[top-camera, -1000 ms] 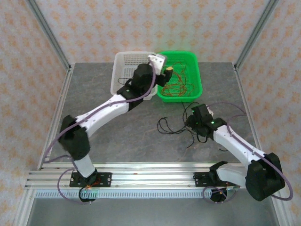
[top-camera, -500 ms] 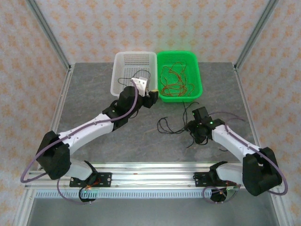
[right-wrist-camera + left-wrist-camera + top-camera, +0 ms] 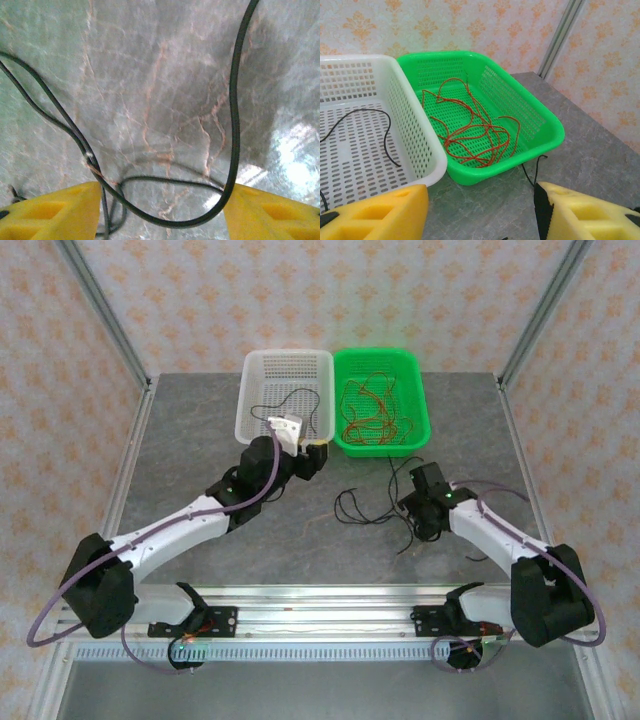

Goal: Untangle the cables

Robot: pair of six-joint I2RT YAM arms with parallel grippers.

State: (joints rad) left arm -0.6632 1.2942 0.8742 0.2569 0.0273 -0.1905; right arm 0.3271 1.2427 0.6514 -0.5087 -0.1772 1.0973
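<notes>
A tangle of red cables (image 3: 368,416) (image 3: 470,131) lies in the green basket (image 3: 421,392) (image 3: 547,125). One black cable (image 3: 286,398) (image 3: 369,114) rests in the white basket (image 3: 243,408) (image 3: 427,155). Several black cables (image 3: 362,506) (image 3: 234,105) sprawl on the table in front of the green basket. My left gripper (image 3: 306,456) (image 3: 481,212) is open and holds nothing, well above the table just before the baskets. My right gripper (image 3: 430,524) (image 3: 160,216) is open and points down at the table, with loops of black cable lying between its yellow fingers (image 3: 55,212).
The two baskets stand side by side at the back of the grey marbled table (image 3: 200,480). Metal frame posts (image 3: 105,320) rise at the back corners. A rail (image 3: 300,615) runs along the near edge.
My left arm has pulled back from over the baskets and come down a little in front of them. The right gripper has stayed over the black cables.
</notes>
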